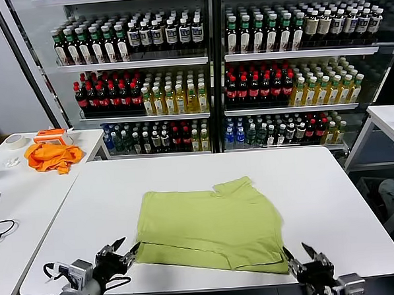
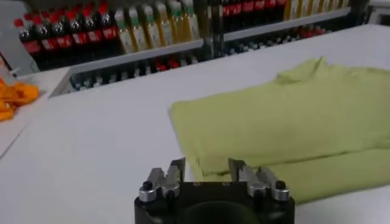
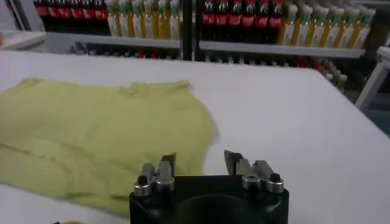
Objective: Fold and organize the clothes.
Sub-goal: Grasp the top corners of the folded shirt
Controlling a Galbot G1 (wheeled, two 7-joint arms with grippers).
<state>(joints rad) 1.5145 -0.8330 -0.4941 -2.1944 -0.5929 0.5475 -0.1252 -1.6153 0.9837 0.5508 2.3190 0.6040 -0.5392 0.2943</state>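
The clothes, a light yellow-green T-shirt [image 1: 211, 227], lie flat on the white table [image 1: 318, 194], folded over with a sleeve pointing toward the shelves. My left gripper [image 1: 122, 250] hovers at the shirt's near left corner, open, nothing between its fingers; the left wrist view shows the shirt [image 2: 286, 122] just beyond the left gripper [image 2: 207, 167]. At the near right corner my right gripper [image 1: 300, 253] stands open and empty too. From the right wrist, the shirt [image 3: 91, 134] spreads ahead of the right gripper [image 3: 199, 161].
A bright orange cloth [image 1: 51, 156], a tape roll [image 1: 14, 140] and an orange-white tool [image 1: 53, 135] lie on the side table at left. Glass-fronted shelves of bottles [image 1: 213, 74] stand behind. Another white table [image 1: 390, 121] stands at right.
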